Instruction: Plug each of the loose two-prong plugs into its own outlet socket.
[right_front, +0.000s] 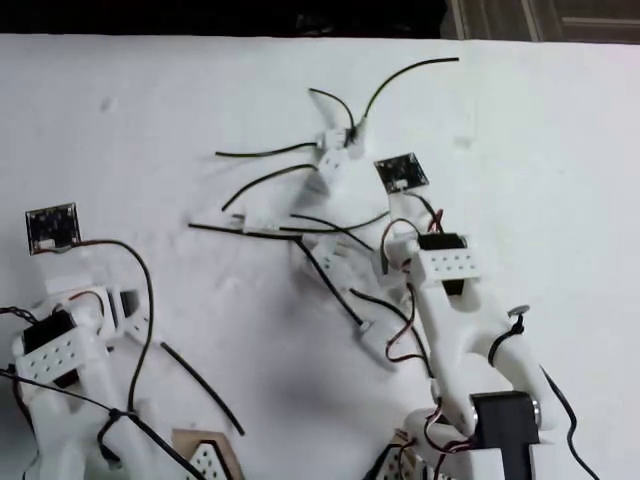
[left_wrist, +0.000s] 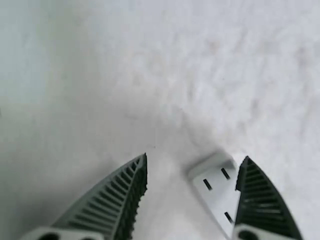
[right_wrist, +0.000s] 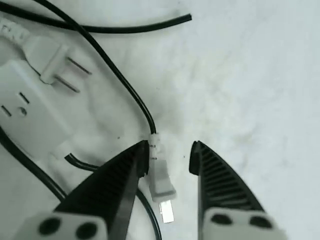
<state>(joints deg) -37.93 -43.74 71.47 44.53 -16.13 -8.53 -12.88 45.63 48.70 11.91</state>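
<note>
Two arms share the desk (right_front: 150, 120) in the high view, the right arm (right_front: 455, 330) reaching in beside the outlet sockets (right_front: 338, 155) mid-desk, far nearer them than the left arm (right_front: 60, 360). Left wrist view: the left end effector (left_wrist: 192, 167) gapes wide and empty, a white outlet socket (left_wrist: 215, 185) lying flat just beside one finger. Right wrist view: the right end effector (right_wrist: 169, 150) stands narrowly parted, not gripping, around a small white plug (right_wrist: 160, 180) whose long axis runs along the fingers, metal end toward the wrist, cord (right_wrist: 130, 94) leading away.

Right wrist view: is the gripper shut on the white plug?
No, the right gripper is open; the white plug lies loose between its jaws.
</note>
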